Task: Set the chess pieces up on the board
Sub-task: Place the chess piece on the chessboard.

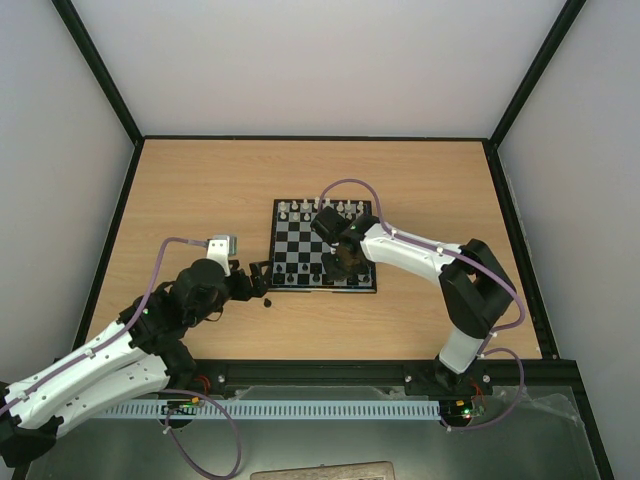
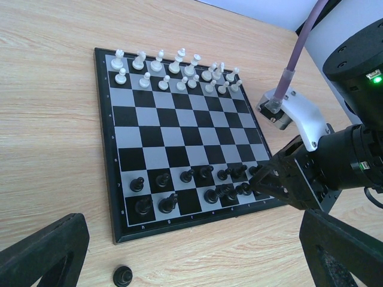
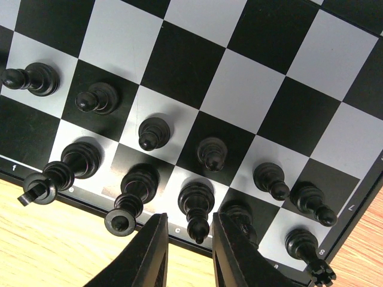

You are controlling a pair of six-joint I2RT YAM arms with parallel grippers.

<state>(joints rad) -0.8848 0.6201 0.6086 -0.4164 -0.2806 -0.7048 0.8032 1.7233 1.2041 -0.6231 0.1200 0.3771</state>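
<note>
Stretching over the board [image 1: 296, 250], the right end effector [image 3: 190, 222] straddles a black piece [image 3: 194, 203], narrowly parted.

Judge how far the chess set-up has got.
Done: most tiny black chess pieces stand in two near rows of the chequered board. In hand: the right hand, narrowly parted, hovers at a back-row piece. Left: a back-row gap, and one black piece off the board.

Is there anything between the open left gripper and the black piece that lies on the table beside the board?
Nothing visible does. The black piece lies alone on the bare table, just off the board's near edge, and the left gripper stands open close to it.
</note>
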